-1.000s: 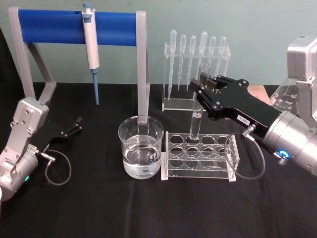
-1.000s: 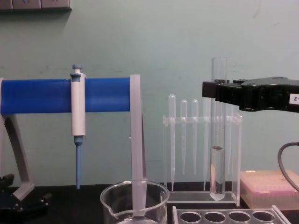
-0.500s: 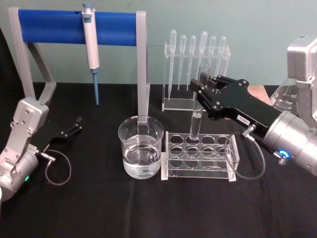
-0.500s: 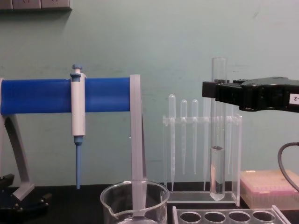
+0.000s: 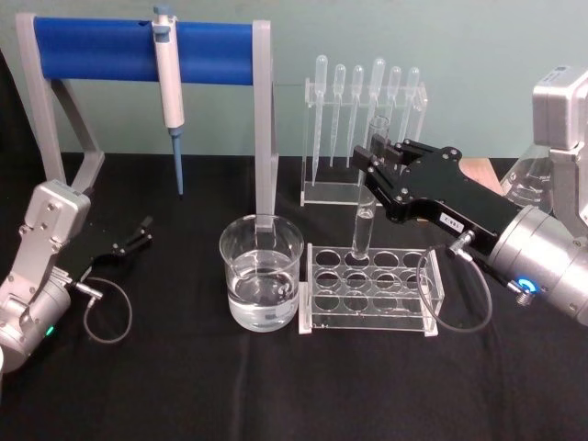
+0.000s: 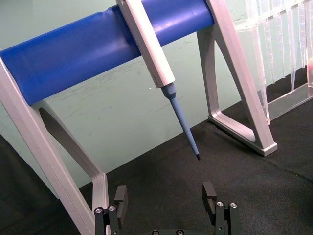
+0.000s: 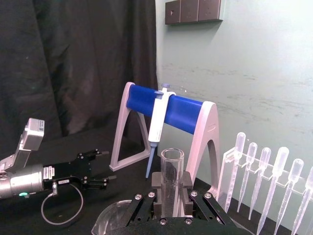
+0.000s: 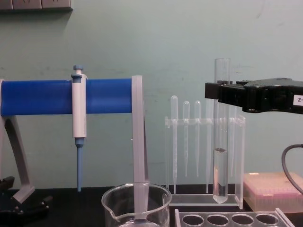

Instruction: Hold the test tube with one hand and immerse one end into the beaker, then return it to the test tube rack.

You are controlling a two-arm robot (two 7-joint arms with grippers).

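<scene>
The test tube [image 5: 365,217] hangs upright over the back row of a clear rack [image 5: 367,317], its round end just above the holes. My right gripper [image 5: 370,162] is shut on its upper part. From the side, the test tube [image 8: 220,156] holds a little clear liquid and its bottom is clear of the rack, with the right gripper [image 8: 218,96] clamped below the rim. The tube's open rim [image 7: 172,155] rises between the black fingers. Left of the rack stands the beaker [image 5: 241,276], holding clear liquid. My left gripper [image 5: 142,231] rests open at the far left.
A blue-barred stand [image 5: 110,48] carries a blue-and-white pipettor [image 5: 168,83] behind the beaker. A clear holder with several plastic pipettes [image 5: 363,138] stands behind the rack. A glass flask [image 5: 528,179] and a pink box [image 8: 274,189] sit at the right.
</scene>
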